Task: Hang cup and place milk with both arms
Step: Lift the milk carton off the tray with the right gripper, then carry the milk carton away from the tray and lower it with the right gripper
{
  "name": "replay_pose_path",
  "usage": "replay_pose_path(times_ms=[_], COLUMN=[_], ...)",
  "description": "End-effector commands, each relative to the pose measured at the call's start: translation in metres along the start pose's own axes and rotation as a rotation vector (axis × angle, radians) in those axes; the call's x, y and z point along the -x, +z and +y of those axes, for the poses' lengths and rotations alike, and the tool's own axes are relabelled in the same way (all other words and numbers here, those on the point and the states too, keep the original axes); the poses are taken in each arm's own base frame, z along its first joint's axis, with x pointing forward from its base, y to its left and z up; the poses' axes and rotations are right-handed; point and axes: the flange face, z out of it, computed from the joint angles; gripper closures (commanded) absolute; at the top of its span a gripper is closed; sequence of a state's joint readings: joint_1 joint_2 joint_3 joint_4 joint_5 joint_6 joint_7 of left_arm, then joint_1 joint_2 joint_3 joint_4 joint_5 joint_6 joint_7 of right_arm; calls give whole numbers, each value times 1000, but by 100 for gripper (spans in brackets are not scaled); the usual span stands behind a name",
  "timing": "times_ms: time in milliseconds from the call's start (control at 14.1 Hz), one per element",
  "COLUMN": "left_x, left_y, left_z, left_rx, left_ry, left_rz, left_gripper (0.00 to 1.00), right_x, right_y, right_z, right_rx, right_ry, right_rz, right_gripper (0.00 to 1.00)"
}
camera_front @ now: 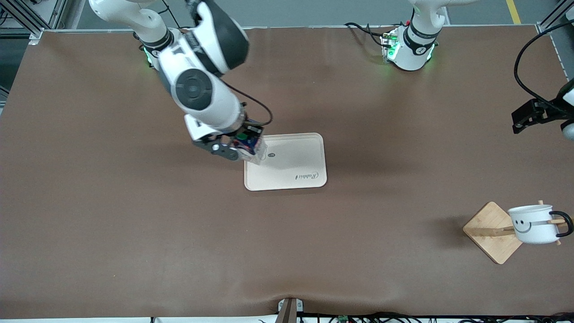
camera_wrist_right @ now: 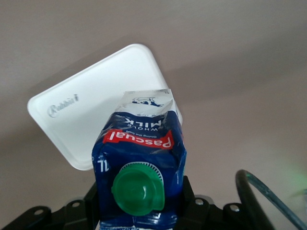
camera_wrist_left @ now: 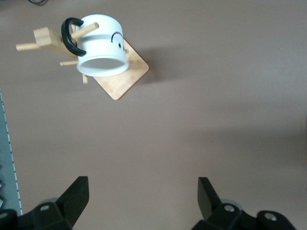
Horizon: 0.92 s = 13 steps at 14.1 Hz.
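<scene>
We've got the cup (camera_front: 532, 224) hanging on the wooden rack (camera_front: 492, 231) down at the left arm's end of the table, tipped on its side with a peg through the black loop handle, smiley face showing. The milk (camera_front: 248, 144) is up in the air, clamped in the right gripper (camera_front: 240, 148) over the corner of the cream tray (camera_front: 296, 172), green cap facing the wrist camera.

Two glossy white jointed robot arms (camera_front: 197, 67) with dark grey round joint caps, black trailing cables, green-lit bases (camera_front: 406, 49).
</scene>
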State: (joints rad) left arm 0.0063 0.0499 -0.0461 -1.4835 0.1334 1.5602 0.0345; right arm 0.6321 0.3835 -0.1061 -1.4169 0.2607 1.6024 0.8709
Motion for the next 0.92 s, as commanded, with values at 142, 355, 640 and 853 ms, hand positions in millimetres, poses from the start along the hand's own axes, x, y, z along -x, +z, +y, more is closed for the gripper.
replay_pose_path(times_ms=[142,355,640,853], left_x=[48,49,49,49], left_y=[-14,-14,-14,-17], left_z=[-6,-4,-3,0], left_rx=[16,34,35,37], left_ry=[-5,-4,-4,-7], left_rz=[7,11,12,15], left_gripper=[0,0,0,0], right_x=[-62,-89,-133,-155], right_y=[-36,-30,-22,-3], right_z=[96,145,240,314], right_rx=[-27,17,59,26], right_ry=[-126,-154,-255,-311], right_rz=[-79,-71,-78,-64], right_gripper=[100,100,100,100])
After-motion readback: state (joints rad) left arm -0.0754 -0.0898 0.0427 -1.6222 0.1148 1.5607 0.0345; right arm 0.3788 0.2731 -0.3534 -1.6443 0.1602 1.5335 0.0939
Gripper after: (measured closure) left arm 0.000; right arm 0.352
